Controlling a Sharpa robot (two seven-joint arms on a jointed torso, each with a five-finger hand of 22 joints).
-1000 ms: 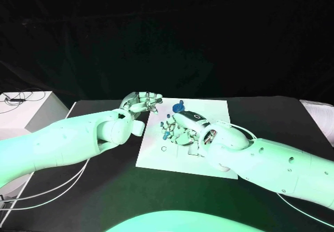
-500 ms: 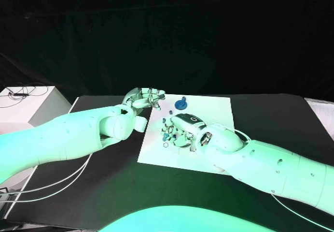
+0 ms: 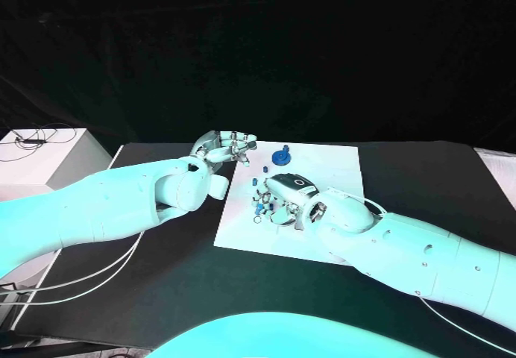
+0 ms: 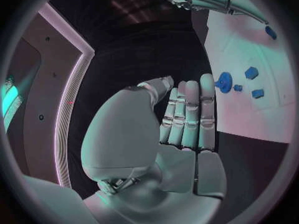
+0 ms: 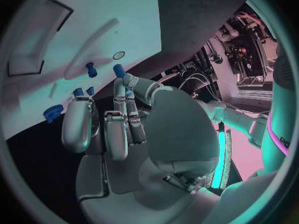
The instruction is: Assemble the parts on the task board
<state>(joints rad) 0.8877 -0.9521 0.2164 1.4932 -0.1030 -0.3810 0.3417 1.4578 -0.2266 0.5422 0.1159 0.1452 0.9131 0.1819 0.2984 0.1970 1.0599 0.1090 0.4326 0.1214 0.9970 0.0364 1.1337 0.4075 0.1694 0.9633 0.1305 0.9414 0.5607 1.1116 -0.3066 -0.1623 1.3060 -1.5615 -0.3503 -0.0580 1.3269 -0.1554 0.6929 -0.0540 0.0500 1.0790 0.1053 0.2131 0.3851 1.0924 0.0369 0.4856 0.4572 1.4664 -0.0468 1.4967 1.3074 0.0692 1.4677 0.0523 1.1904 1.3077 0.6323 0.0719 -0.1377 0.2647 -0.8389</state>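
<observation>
While the white task board (image 3: 323,195) lies mid-table, assembly looks barely begun, as several blue parts lie loose on it.

Over the board's middle, the right hand (image 3: 282,198) pinches a small blue peg (image 5: 119,70) at its fingertips. Beside the board's far left corner, the left hand (image 3: 223,150) seems empty with fingers straight. A blue gear (image 3: 282,157) near the far edge and small blue pieces (image 3: 259,206) at the centre wait.
</observation>
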